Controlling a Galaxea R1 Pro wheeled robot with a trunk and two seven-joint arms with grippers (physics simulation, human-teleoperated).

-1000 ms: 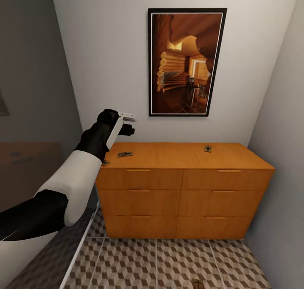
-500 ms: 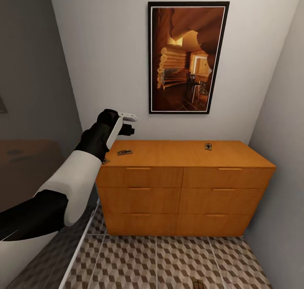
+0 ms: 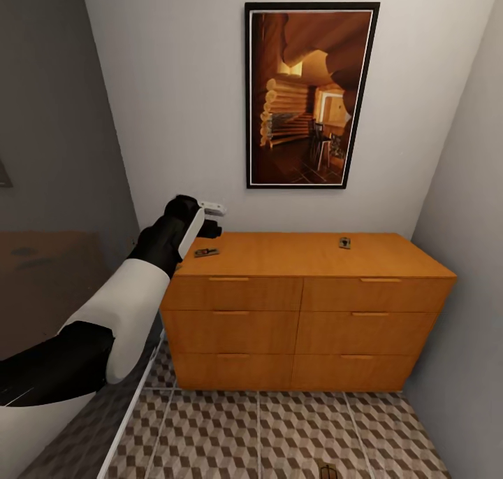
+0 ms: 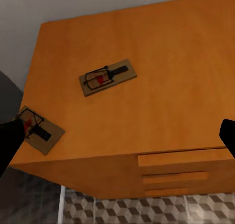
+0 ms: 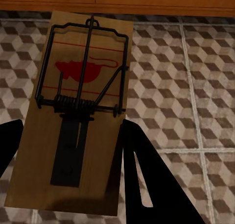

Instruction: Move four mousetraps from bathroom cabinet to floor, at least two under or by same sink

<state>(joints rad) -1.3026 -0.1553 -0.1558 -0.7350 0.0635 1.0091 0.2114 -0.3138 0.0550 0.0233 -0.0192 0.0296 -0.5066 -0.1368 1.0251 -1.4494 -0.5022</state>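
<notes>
The orange-brown cabinet (image 3: 307, 304) stands against the back wall. On its top lie one mousetrap (image 3: 206, 252) near the left end and another (image 3: 344, 242) toward the right. My left gripper (image 3: 210, 219) hovers open just above the top's left end. In the left wrist view its dark fingertips (image 4: 10, 141) flank the top, with one mousetrap (image 4: 107, 77) ahead and another (image 4: 40, 130) at the corner. My right gripper (image 5: 73, 160) is shut on a further mousetrap (image 5: 81, 111), held flat above the bathroom floor (image 5: 196, 87). The sink is out of view.
A framed picture (image 3: 309, 96) hangs above the cabinet. A grey wall (image 3: 461, 269) closes in the right side and a dark glass panel (image 3: 49, 185) the left. The cube-patterned floor (image 3: 279, 437) stretches in front of the drawers (image 4: 186, 158).
The view first shifted down and closer, then held. My left arm has since dropped a little toward the cabinet top's left end, hiding the corner trap in the head view.
</notes>
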